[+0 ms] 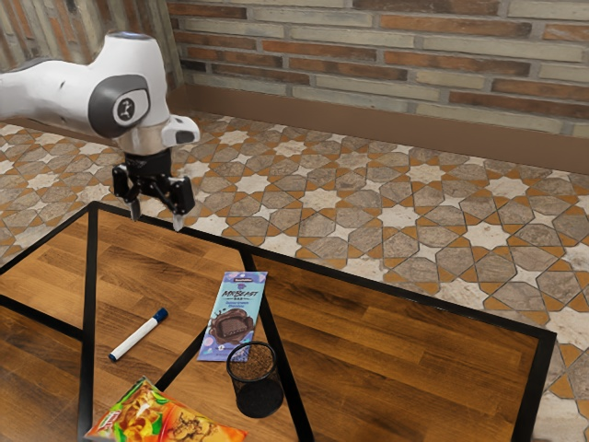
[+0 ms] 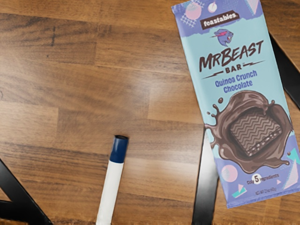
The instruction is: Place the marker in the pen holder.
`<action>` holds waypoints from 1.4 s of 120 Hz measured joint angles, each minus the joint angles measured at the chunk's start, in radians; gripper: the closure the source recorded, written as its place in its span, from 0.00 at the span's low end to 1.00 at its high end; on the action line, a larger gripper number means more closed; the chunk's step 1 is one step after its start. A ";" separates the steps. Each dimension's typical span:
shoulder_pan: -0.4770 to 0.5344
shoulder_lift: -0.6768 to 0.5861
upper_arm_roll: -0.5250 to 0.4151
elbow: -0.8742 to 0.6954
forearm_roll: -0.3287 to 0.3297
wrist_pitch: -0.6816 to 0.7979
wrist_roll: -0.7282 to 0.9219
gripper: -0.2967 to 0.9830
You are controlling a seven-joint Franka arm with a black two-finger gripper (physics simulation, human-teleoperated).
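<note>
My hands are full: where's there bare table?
The widest patch runs from the pen holder toward the exterior view's right, to the black table edge. Another: between marker and chocolate bar. Crowded: around holder, bar, snack packet.

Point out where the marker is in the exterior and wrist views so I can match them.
Exterior view: the marker lies on the table, to the exterior view's left of the chocolate bar.
Wrist view: beside the same bar, blue cap fully in the picture, white body cut off by its edge.
Shared landmark: chocolate bar.
</note>
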 joint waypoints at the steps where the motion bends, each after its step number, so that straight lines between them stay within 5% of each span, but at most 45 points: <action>1: 0.000 0.000 0.003 -0.008 0.000 0.003 -0.001 0.23; 36: 0.088 0.037 0.043 -0.211 0.001 0.136 -0.021 0.23; 77: 0.080 0.100 0.049 -0.292 0.024 0.309 -0.019 0.23; 168: 0.080 0.227 0.044 -0.286 0.023 0.325 0.067 0.23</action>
